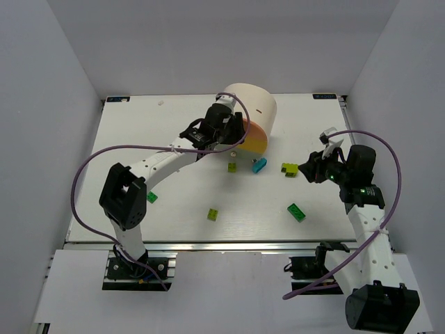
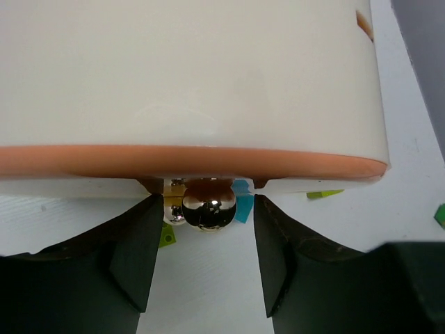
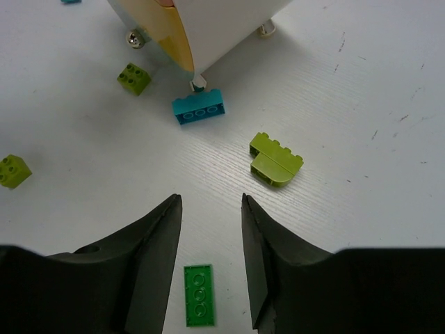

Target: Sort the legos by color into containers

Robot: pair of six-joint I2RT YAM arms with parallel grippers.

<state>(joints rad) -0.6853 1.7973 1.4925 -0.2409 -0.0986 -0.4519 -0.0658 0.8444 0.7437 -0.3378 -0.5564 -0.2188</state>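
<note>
Legos [image 1: 213,214], small bumpy bricks in dark green, lime and teal, lie scattered on the white surface [image 1: 139,139]. Left claw [image 2: 201,229] is spread loose around the cream drum's [image 1: 250,111] shiny knob [image 2: 208,205]. Right claw [image 3: 208,209] hangs released and empty.

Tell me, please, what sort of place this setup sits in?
Probably a robotics lab test cell: a white table boxed in by plain white walls, the left arm and right arm bolted at its near edge, and toy bricks beside a drum as props.
</note>
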